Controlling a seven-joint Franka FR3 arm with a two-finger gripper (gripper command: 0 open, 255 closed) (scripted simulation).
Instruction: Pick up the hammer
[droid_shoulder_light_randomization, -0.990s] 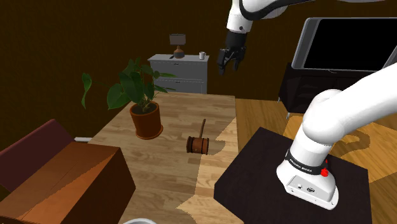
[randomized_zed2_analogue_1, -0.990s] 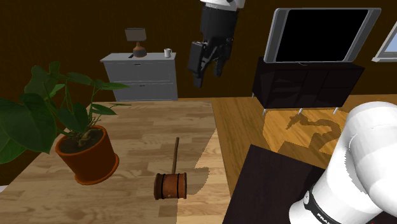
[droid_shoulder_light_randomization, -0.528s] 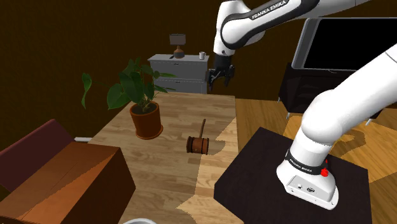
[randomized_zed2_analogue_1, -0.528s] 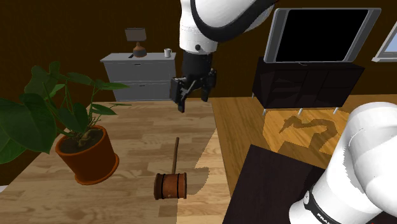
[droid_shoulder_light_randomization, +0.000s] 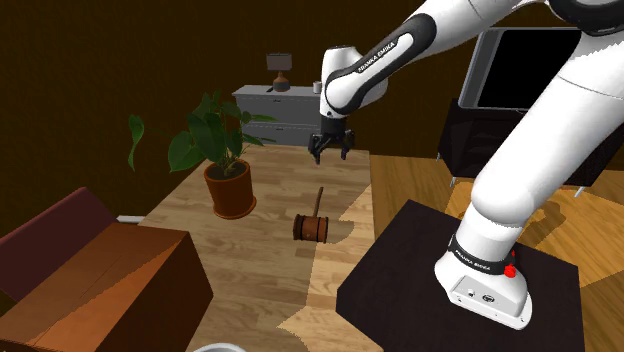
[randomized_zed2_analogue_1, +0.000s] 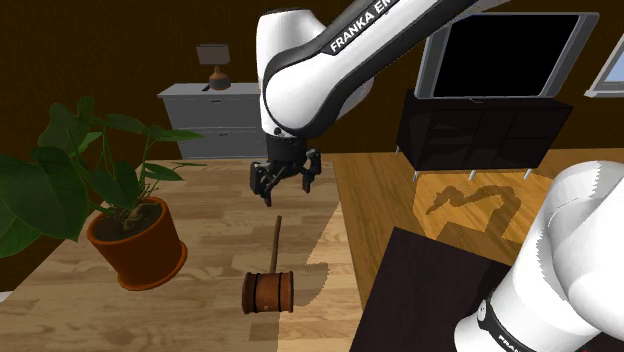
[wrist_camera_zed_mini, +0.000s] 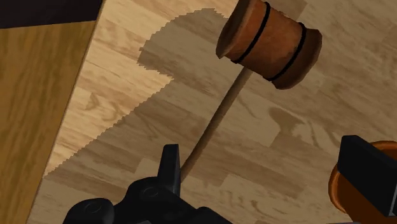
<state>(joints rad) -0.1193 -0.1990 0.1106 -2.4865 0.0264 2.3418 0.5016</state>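
The gripper (randomized_zed2_analogue_1: 285, 184) hangs with its two black fingers apart and nothing between them. It has come down in the last second from high above the far edge of the table (droid_shoulder_light_randomization: 255, 265) and is still well above the table, beyond the free end of the hammer's handle. In the wrist view the gripper (wrist_camera_zed_mini: 257, 151) looks along that handle, which passes close beside one finger (wrist_camera_zed_mini: 170, 167) rather than midway between the two.

The hammer (droid_shoulder_light_randomization: 312, 228) lies flat and untouched on the table, near the long edge that faces the stand (droid_shoulder_light_randomization: 455, 290). Its banded brown head (randomized_zed2_analogue_1: 268, 291) is toward the near side and its thin handle points at the far edge. A potted plant (droid_shoulder_light_randomization: 231, 190) stands well apart from it, toward the opposite long edge.

The approach is still under way. I judge that a small sideways shift to centre the handle, then a good part of the descent and a close, are what remain.
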